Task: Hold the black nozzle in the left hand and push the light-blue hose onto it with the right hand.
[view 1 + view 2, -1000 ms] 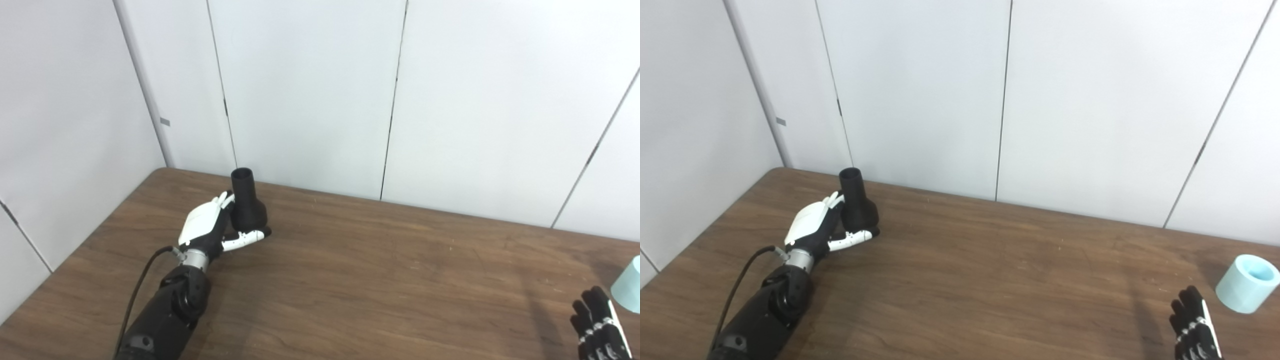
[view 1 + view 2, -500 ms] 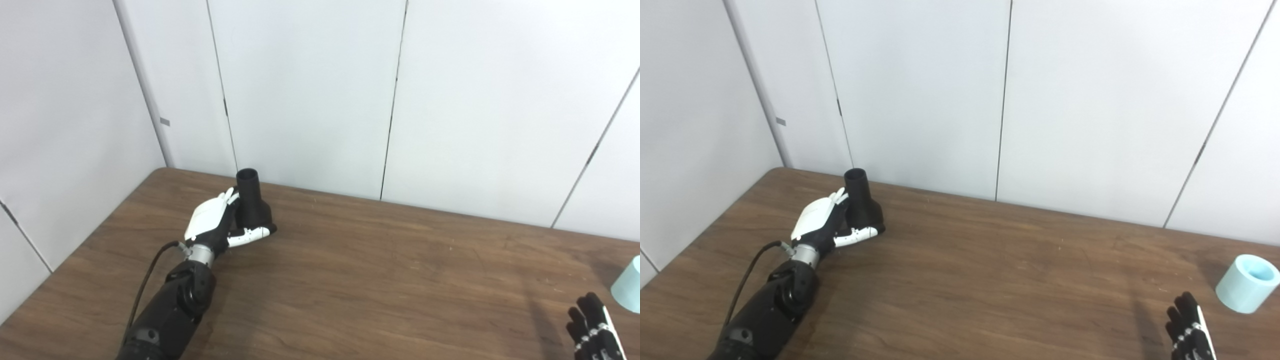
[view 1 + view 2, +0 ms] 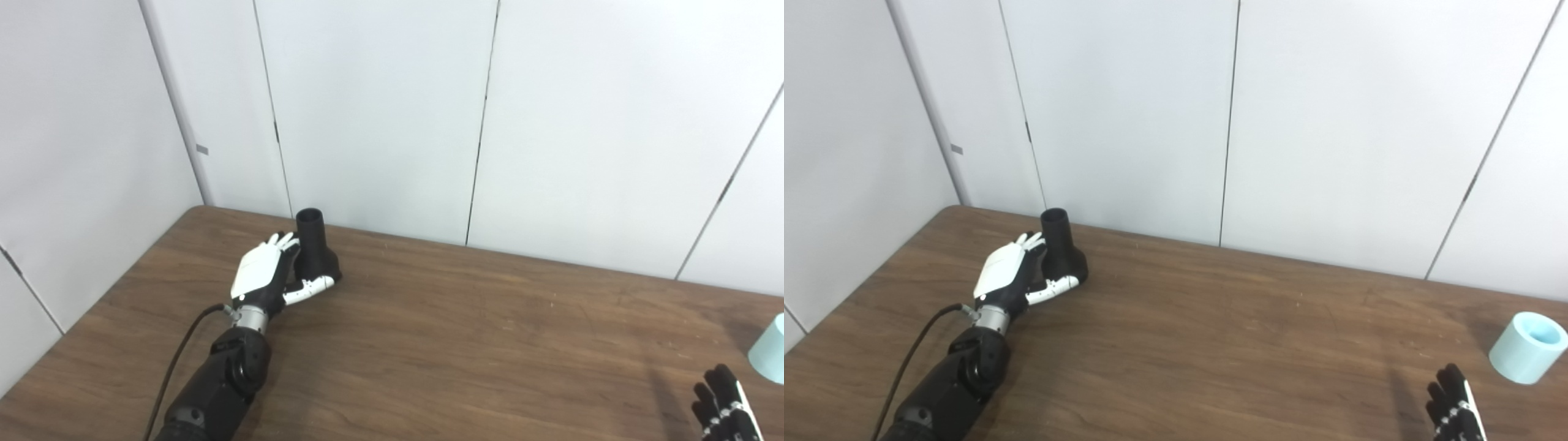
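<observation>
Left eye view: left hand (image 3: 264, 274) cupped around the nozzle (image 3: 314, 248), upright at the table's (image 3: 465, 343) far left, grasp not clearly closed; rigid-looking, flared base best for holding. Right eye view: hose (image 3: 1527, 346) standing apart at far right, likely light, best taken around its wall; right hand (image 3: 1454, 409) released, fingers spread; white panels (image 3: 1127, 110) close behind.

The left arm, black with a silver wrist ring and a dark cable trailing from it, reaches in from the lower left. Its white-backed left hand (image 3: 264, 274) stands edge-up, fingers (image 3: 283, 241) pointing away and thumb crooked forward. Of the black right hand (image 3: 1453, 410) at the lower right edge only the upward-pointing fingertips show, held slightly apart.
</observation>
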`<state>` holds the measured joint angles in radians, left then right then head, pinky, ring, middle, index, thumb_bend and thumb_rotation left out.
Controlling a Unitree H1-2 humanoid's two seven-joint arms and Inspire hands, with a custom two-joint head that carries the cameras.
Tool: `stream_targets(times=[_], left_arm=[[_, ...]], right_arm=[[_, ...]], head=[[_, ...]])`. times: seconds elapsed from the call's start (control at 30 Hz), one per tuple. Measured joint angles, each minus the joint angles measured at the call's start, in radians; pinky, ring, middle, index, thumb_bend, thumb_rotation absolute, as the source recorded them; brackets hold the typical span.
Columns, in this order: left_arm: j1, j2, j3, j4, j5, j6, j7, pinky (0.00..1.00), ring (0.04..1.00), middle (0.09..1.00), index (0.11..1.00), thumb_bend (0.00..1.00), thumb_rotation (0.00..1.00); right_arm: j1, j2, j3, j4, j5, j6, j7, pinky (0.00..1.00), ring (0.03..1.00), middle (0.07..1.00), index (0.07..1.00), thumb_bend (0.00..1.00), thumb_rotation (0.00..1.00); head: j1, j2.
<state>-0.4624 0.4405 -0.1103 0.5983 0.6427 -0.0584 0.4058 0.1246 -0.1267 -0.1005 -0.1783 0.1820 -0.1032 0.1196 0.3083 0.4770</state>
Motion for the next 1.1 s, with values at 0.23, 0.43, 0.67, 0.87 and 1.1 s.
stream_targets(times=[0.23,0.43,0.67,0.87,1.1], left_arm=[[-0.013,0.001,-0.014,0.023,-0.007,-0.054,0.018,0.99,0.927,0.799,0.504,0.45,0.65],[-0.012,0.002,-0.032,0.019,-0.005,-0.065,0.018,0.99,0.925,0.800,0.508,0.44,0.64],[-0.003,0.004,-0.050,-0.003,-0.005,-0.078,0.006,0.99,0.927,0.823,0.521,0.41,0.62],[0.034,0.001,-0.080,-0.074,-0.003,-0.075,-0.032,1.00,0.951,0.843,0.532,0.43,0.65],[0.078,-0.018,-0.131,-0.174,0.019,-0.056,-0.133,1.00,0.983,0.858,0.527,0.44,0.77]], right_arm=[[0.010,-0.001,0.000,-0.011,0.004,0.017,0.001,1.00,1.000,1.000,1.000,0.62,1.00],[0.012,-0.001,-0.001,-0.013,0.005,0.019,0.001,1.00,1.000,1.000,1.000,0.63,1.00],[0.014,-0.001,0.000,-0.016,0.004,0.022,0.001,1.00,1.000,1.000,1.000,0.64,1.00],[0.016,-0.002,0.000,-0.019,0.002,0.029,0.001,1.00,0.992,1.000,1.000,0.65,1.00],[0.026,-0.001,0.002,-0.031,-0.007,0.054,-0.001,0.99,0.941,0.983,1.000,0.69,1.00]], head=[[0.002,0.012],[0.000,0.017],[-0.012,0.034],[-0.034,0.058],[-0.089,0.095]])
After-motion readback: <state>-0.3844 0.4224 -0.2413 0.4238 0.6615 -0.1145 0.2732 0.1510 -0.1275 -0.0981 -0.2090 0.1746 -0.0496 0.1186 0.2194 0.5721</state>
